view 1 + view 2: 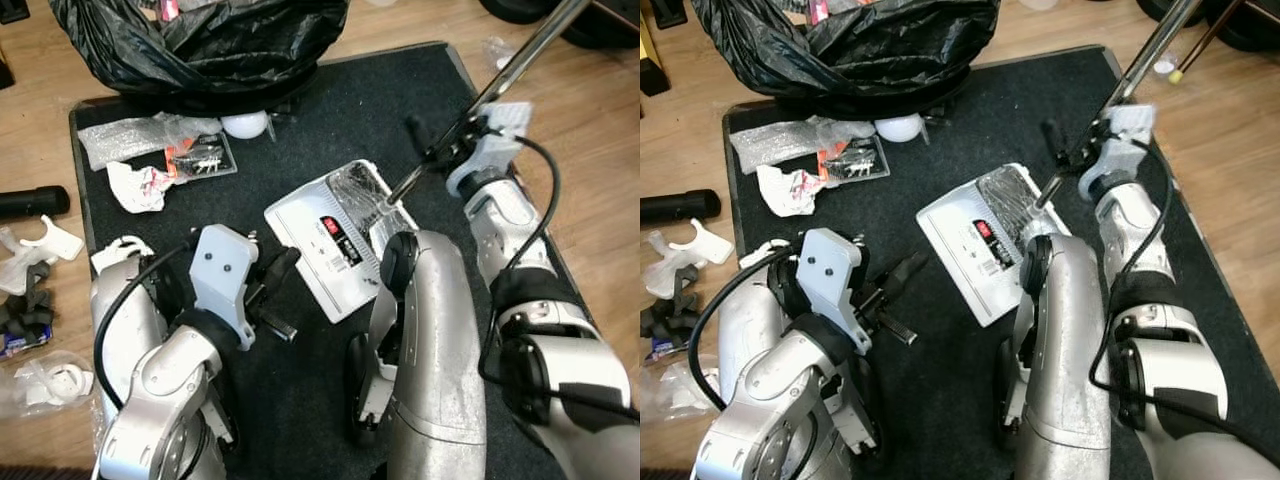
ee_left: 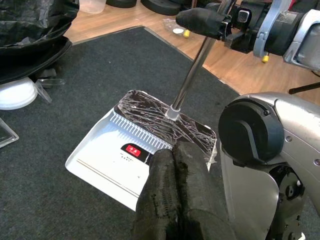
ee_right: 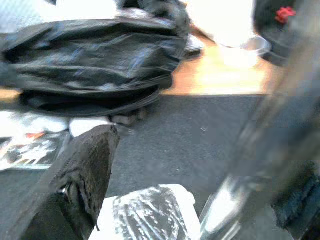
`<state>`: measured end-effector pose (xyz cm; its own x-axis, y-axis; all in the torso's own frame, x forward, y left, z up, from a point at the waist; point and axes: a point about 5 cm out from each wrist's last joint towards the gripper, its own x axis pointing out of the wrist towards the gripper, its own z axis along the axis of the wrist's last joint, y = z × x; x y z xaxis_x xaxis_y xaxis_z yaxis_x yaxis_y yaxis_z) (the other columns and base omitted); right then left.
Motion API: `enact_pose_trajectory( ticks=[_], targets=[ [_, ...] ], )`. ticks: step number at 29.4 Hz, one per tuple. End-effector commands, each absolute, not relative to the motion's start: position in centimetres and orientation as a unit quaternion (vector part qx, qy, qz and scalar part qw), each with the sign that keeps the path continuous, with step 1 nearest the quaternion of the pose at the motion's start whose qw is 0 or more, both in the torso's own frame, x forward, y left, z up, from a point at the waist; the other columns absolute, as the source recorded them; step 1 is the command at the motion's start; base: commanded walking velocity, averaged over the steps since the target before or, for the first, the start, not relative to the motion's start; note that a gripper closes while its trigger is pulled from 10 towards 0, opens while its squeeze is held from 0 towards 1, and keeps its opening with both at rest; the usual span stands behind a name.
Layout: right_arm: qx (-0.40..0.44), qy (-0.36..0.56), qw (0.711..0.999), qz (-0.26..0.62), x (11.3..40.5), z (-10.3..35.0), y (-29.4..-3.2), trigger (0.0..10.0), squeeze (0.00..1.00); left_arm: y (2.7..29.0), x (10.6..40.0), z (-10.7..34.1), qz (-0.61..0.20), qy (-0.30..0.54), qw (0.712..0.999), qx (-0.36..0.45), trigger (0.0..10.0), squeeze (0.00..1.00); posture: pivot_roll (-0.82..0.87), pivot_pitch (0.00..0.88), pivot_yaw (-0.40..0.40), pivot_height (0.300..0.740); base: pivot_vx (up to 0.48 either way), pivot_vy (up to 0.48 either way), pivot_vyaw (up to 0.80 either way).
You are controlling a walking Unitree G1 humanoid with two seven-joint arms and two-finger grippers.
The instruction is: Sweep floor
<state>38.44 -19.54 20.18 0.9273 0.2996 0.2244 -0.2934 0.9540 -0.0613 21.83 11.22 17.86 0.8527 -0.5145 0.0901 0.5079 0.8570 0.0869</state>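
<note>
A white dustpan (image 1: 325, 235) lies on a dark mat (image 1: 340, 110) in front of me. A black brush head (image 2: 150, 112) wrapped in clear film rests at the pan's far end. Its metal pole (image 1: 520, 55) rises up to the right. My right gripper (image 1: 445, 145) is open around that pole a little above the brush head. My left gripper (image 1: 287, 262) hovers beside the pan's near-left edge, fingers (image 2: 172, 165) shut with nothing between them. Litter lies at the mat's far left: crumpled paper (image 1: 135, 187), clear plastic wrap (image 1: 125, 140) and an orange-and-black packet (image 1: 200, 155).
A black rubbish bag (image 1: 200, 40) sits at the mat's far edge, with a white round object (image 1: 245, 124) by it. On the wooden floor to the left lie a black cylinder (image 1: 30, 203) and white plastic scraps (image 1: 35, 250). My silver leg (image 1: 430, 350) stands near the pan.
</note>
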Motion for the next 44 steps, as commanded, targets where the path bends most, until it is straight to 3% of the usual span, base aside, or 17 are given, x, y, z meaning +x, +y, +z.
enact_pose_trajectory(
  ticks=[1,9,12,17,18,19,20,29,44],
  targets=[
    [-0.050,-0.105,0.977,0.179,37.7,19.4,-20.0,10.0,0.00,11.2,21.5,17.4,-0.252,-0.048,0.966,0.025,10.0,0.00,-0.10,0.349,-0.133,0.330,0.000,0.000,0.00],
    [-0.127,-0.110,0.963,0.211,37.0,20.0,-20.8,10.0,0.00,11.2,21.6,17.4,-0.251,-0.048,0.967,0.025,10.0,0.00,-0.10,0.349,-0.133,0.330,0.000,0.000,0.00],
    [-0.193,-0.103,0.950,0.223,36.3,20.6,-21.8,10.0,0.00,11.3,21.6,17.4,-0.250,-0.048,0.967,0.025,10.0,0.00,-0.10,0.349,-0.133,0.330,0.000,0.000,0.00],
    [-0.200,-0.106,0.949,0.220,36.2,21.0,-22.2,10.0,0.00,11.4,21.6,17.4,-0.250,-0.048,0.967,0.025,10.0,0.00,-0.11,0.349,-0.132,0.330,0.000,0.000,0.00],
    [-0.197,-0.109,0.950,0.215,36.1,21.2,-22.4,9.0,0.00,11.4,21.6,17.4,-0.250,-0.048,0.967,0.025,10.0,0.00,-0.11,0.349,-0.132,0.330,0.000,0.000,0.00],
    [-0.190,-0.115,0.952,0.209,36.1,21.5,-22.7,0.5,0.00,11.4,21.6,17.4,-0.250,-0.049,0.967,0.026,10.0,0.00,-0.11,0.349,-0.132,0.330,0.000,0.000,0.00],
    [-0.180,-0.121,0.955,0.204,36.1,21.7,-22.9,0.0,0.00,11.4,21.6,17.4,-0.250,-0.049,0.967,0.026,10.0,0.00,-0.11,0.349,-0.132,0.330,0.000,0.000,0.00],
    [-0.111,-0.144,0.967,0.177,36.5,22.0,-23.5,0.0,0.00,11.4,21.7,17.4,-0.250,-0.050,0.967,0.027,10.0,0.00,-0.10,0.347,-0.130,0.330,0.000,0.000,0.00],
    [-0.078,-0.143,0.969,0.186,36.5,22.1,-24.6,0.0,0.00,11.5,21.6,17.4,-0.250,-0.049,0.967,0.029,10.0,0.00,-0.10,0.351,-0.126,0.330,0.000,0.000,0.00]
  ],
)
